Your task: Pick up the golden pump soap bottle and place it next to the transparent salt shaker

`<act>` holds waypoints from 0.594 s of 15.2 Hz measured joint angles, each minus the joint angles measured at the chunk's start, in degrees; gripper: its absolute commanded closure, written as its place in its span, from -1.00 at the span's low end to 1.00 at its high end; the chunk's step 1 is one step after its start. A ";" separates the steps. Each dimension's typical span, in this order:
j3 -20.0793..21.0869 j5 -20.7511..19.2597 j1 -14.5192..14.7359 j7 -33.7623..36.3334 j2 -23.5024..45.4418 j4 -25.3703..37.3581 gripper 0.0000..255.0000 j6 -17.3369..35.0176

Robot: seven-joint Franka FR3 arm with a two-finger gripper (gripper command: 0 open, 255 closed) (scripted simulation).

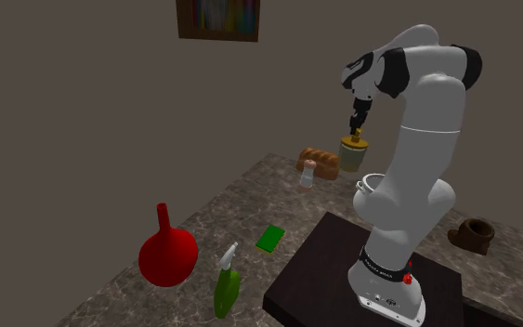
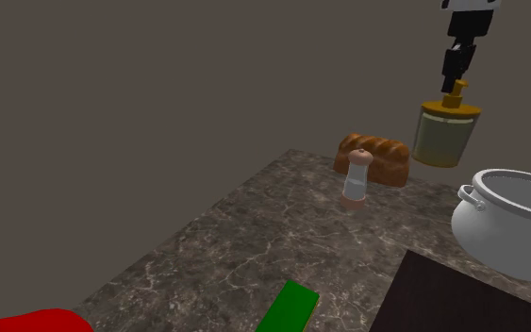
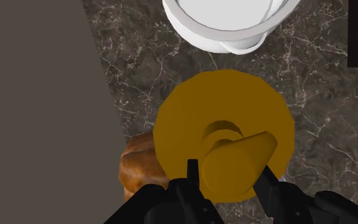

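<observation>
– Gripper (image 3: 228, 170) state?
– Clenched on the pump of the soap bottle (image 3: 190, 121), which hangs in the air above the counter (image 2: 254, 236), near the pot (image 2: 508, 226) and bread (image 2: 386, 156). Salt shaker (image 2: 356, 179) stands just beside the bread.
– Handling?
– Probably rigid, smooth, fairly heavy if filled. Pump is narrow; body may swing from it. Move slowly, lower upright beside the shaker.
</observation>
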 measured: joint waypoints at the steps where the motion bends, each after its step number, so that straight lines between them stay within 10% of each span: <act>1: 0.03 0.07 0.01 -0.04 0.10 -0.58 1.00 0.65; 9: 0.40 1.47 -0.30 -0.86 2.07 -4.40 1.00 6.11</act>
